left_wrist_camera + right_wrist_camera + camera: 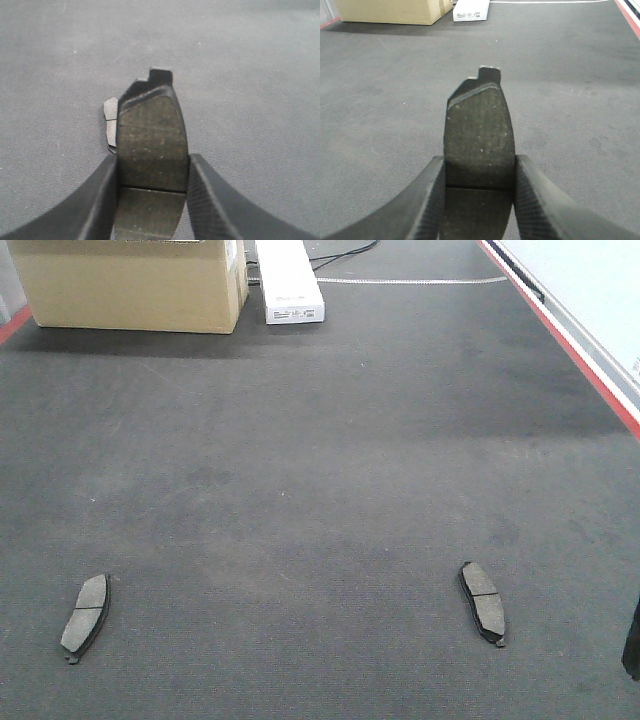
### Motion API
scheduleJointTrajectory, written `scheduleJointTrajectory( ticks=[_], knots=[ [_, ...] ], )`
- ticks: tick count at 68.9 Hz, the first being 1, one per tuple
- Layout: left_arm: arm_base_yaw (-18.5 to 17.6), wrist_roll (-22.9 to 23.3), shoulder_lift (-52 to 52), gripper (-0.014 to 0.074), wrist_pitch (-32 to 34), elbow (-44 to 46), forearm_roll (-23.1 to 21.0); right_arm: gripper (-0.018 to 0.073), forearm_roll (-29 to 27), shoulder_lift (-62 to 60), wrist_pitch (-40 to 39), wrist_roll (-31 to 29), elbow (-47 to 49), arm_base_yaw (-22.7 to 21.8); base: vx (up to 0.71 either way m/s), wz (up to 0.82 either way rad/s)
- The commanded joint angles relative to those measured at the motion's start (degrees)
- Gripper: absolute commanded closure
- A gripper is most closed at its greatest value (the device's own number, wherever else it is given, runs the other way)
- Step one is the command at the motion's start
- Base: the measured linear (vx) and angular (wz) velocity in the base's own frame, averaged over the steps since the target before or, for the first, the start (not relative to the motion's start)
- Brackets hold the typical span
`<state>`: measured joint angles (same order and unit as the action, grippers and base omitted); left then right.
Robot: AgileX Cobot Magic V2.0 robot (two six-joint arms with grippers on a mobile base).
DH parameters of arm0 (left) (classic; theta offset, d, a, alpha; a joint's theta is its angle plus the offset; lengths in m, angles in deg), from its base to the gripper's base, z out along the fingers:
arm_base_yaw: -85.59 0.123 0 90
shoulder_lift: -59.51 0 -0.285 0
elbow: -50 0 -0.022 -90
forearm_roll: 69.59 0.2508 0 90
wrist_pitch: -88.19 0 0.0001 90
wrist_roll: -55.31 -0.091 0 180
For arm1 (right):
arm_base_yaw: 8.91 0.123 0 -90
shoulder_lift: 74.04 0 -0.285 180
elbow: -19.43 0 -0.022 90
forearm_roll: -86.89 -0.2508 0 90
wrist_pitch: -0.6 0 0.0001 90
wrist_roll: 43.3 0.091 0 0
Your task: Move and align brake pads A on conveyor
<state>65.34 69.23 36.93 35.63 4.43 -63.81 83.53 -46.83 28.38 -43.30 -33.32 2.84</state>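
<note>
I am working in what looks like a factory or workshop line: a wide charcoal conveyor (pixel 330 440) with a felt-like surface and red edge stripes fills my view. A cardboard box (pixel 135 285) and a long white carton (pixel 288 282) sit at its far end, and brake pads (pixel 86 615) lie on the belt.

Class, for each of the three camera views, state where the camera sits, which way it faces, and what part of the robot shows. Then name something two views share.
Exterior front: high, facing forward along the conveyor; two brake pads lie near; no jaws identifiable.
Left wrist: behind the left gripper, looking down; jaws clamp a held pad.
Right wrist: behind the right gripper, facing forward; jaws clamp another pad.
Shared: cardboard box and white box, front and right wrist.
</note>
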Motion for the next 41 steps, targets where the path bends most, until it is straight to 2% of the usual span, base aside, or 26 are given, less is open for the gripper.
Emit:
scheduleJointTrajectory(
  ticks=[1,19,24,30,41],
  knots=[
    [-0.2,0.6,-0.8,0.0603,5.2,1.6,0.1,0.0564,0.3,0.3,-5.8,0.0,1.8,-0.2,0.00,0.00],
    [-0.2,0.7,-1.0,0.0603,7.5,1.6,-0.4,0.0564,0.3,0.3,-5.8,0.0,1.8,-0.2,0.00,0.00],
    [-0.2,3.2,-2.3,0.0603,7.6,2.2,-0.3,0.0564,0.3,0.3,-5.8,0.0,1.8,-0.2,0.00,0.00],
    [-0.2,6.8,-7.2,0.0599,7.1,3.9,0.3,0.0564,0.3,0.3,-5.8,0.0,1.8,-0.2,0.00,0.00],
    [-0.2,6.6,-20.8,0.0592,6.1,9.9,0.1,0.0564,0.3,0.3,-5.8,0.0,1.8,-0.2,0.00,0.00]
  ],
)
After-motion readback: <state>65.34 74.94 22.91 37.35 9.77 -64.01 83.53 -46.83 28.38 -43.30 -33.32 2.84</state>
